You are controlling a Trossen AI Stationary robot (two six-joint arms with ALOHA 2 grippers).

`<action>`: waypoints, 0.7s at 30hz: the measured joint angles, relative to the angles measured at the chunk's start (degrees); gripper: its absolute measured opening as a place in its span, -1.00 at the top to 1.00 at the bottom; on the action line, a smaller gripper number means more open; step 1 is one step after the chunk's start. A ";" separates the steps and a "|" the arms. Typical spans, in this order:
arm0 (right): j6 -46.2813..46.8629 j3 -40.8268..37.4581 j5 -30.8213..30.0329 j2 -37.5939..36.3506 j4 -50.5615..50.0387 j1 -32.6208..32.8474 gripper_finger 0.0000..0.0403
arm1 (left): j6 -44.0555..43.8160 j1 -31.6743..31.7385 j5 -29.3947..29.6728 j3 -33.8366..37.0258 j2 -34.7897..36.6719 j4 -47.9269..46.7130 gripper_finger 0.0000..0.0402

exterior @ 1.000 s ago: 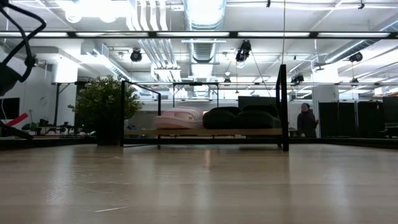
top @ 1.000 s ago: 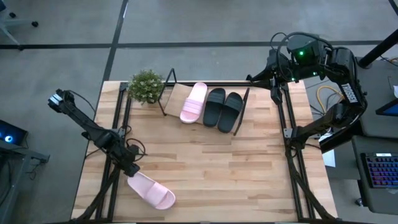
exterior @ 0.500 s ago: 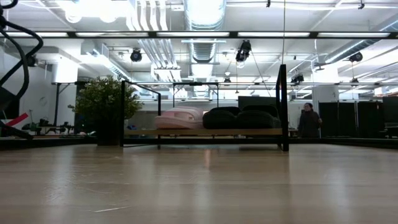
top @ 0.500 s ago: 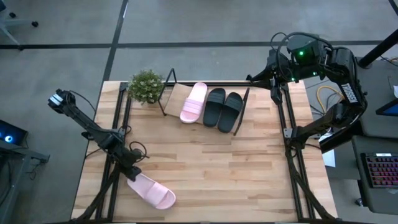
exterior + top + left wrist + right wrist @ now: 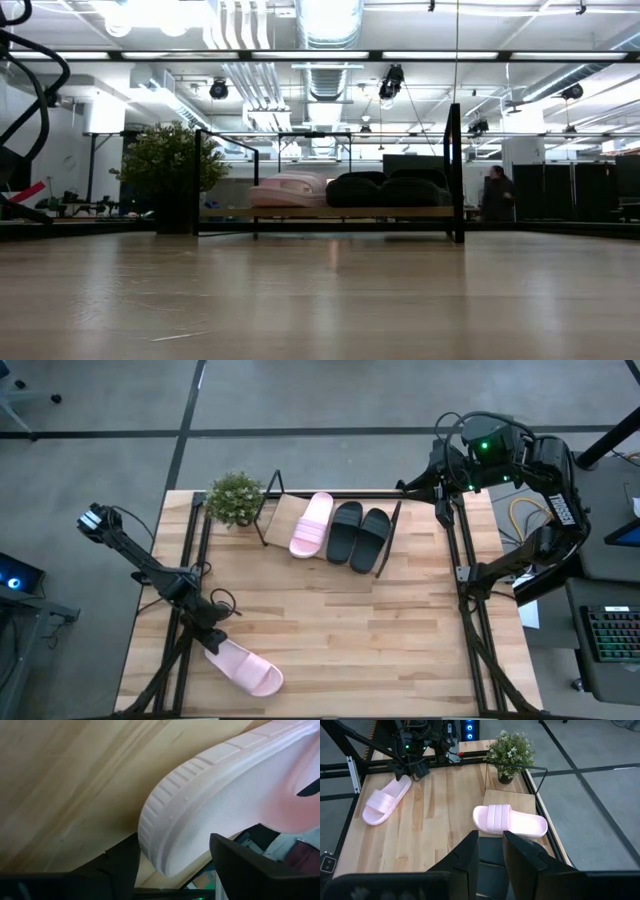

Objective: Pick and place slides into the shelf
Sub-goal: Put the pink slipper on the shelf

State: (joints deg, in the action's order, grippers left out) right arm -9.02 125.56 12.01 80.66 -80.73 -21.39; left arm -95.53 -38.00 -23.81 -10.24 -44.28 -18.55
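Straddling the heel of the loose pale pink slide (image 5: 245,667) with the left gripper (image 5: 213,642), down at the near left part of the table (image 5: 350,630). Keeping the two dark fingers (image 5: 120,867) spread wide, one on each side of that heel, with a sliver of bare wood showing between one finger and the ribbed sole edge, so released and not clamped on anything. Lying flat on the wood, sole down, toe end angled toward the near edge, well apart from the shelf (image 5: 283,510). Seen from the left wrist as a pale rounded heel (image 5: 210,810) filling most of the space in the gripper's (image 5: 172,840) opening. Standing at the far side of the table, just beside a small potted plant (image 5: 235,498) at its left end. Holding three slides side by side on its light board: the other pink slide (image 5: 312,524) toward the left, then the black pair (image 5: 358,536) touching each other to its right, with bare board left between the pink one and the plant. Hanging high with the right gripper (image 5: 405,487) beyond the shelf's far right corner, fingers parted by a narrow gap and gripping nothing. Looking out from the right wrist (image 5: 490,834) over the shelved pink slide (image 5: 510,820) toward the loose one (image 5: 386,800). Standing far off in the room behind, in the low view, a person (image 5: 495,195).
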 joint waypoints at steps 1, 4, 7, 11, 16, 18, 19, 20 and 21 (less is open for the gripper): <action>0.00 0.00 0.00 0.00 0.00 0.00 0.61 | 0.09 0.00 -0.09 0.00 -0.28 0.08 -0.08; -0.06 0.00 0.00 0.00 0.00 0.00 0.61 | 1.02 0.00 -0.28 -0.06 -0.78 0.12 0.02; -0.18 0.00 -0.02 0.00 0.00 0.00 0.61 | 1.34 0.00 -0.29 -0.13 -0.89 0.12 0.16; -0.46 0.00 -0.02 0.00 0.01 -0.01 0.61 | 1.49 -0.07 -0.24 -0.13 -0.82 0.11 0.41; -0.63 0.00 -0.02 0.00 0.02 0.00 0.61 | 3.28 -0.04 0.35 -0.04 0.19 0.09 0.80; -0.63 0.00 -0.02 0.00 0.02 -0.02 0.61 | 4.46 0.00 0.57 0.03 0.69 0.11 0.87; -0.63 0.00 -0.02 0.00 0.02 -0.01 0.61 | 4.87 0.00 0.77 0.03 0.98 0.11 0.87; -0.63 0.00 -0.02 0.00 0.02 -0.02 0.61 | 5.25 0.00 0.87 0.04 1.22 0.11 0.87; -0.63 0.00 -0.02 0.00 0.02 0.00 0.61 | 5.71 0.00 0.98 0.05 1.45 0.14 0.87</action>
State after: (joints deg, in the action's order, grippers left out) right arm -9.65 125.56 11.99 80.66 -80.71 -21.39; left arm -89.82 -38.00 -22.83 -10.20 -42.82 -18.41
